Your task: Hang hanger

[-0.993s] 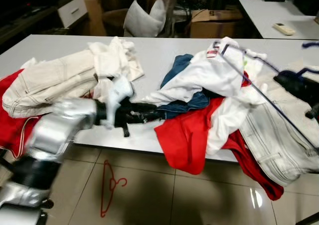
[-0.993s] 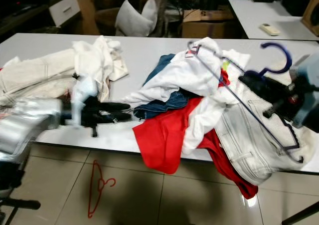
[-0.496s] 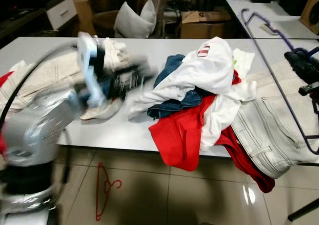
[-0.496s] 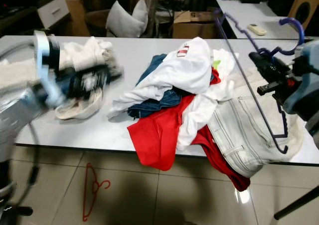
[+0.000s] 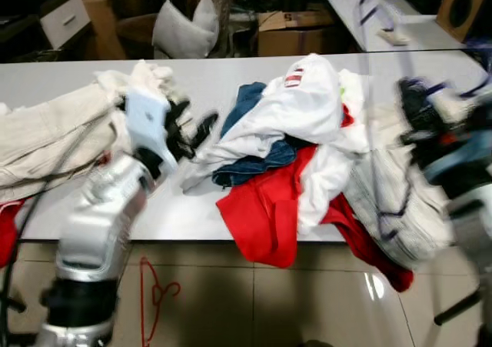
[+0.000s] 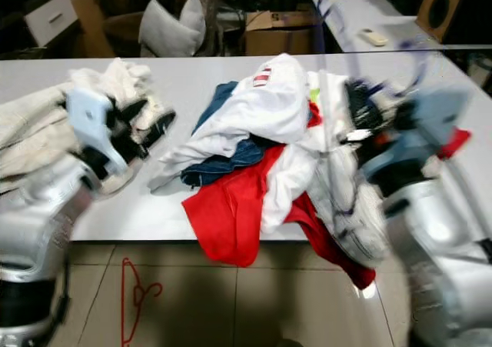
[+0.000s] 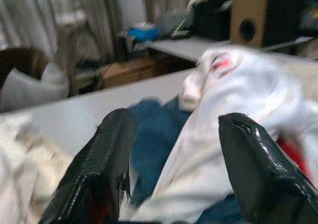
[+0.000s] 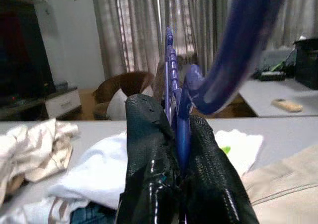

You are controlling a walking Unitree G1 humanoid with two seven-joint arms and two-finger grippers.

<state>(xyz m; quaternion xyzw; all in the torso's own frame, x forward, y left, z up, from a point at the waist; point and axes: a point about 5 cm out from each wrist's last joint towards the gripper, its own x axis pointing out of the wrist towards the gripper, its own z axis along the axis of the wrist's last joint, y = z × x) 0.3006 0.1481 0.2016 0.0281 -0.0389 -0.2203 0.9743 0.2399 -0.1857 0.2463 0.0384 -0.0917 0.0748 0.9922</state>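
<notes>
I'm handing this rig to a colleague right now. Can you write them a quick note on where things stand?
Right gripper: jaws shut on the blue hanger, held up at the table's right side.
Left gripper: jaws open, empty, above the table beside the cream clothes, pointing at the white shirt on the clothes pile.
A red hanger lies on the floor.
Done: blue hanger picked up.
Left: hanging it; no rail visible.

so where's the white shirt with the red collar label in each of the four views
Left eye view: white shirt tops the clothes pile, centre of the table.
Right eye view: same shirt, slightly left of that.
Left wrist view: blurred, beyond the open left gripper.
Right wrist view: low, left of the right gripper clamping the blue hanger.
Shared landmark: the shirt's red label.
</notes>
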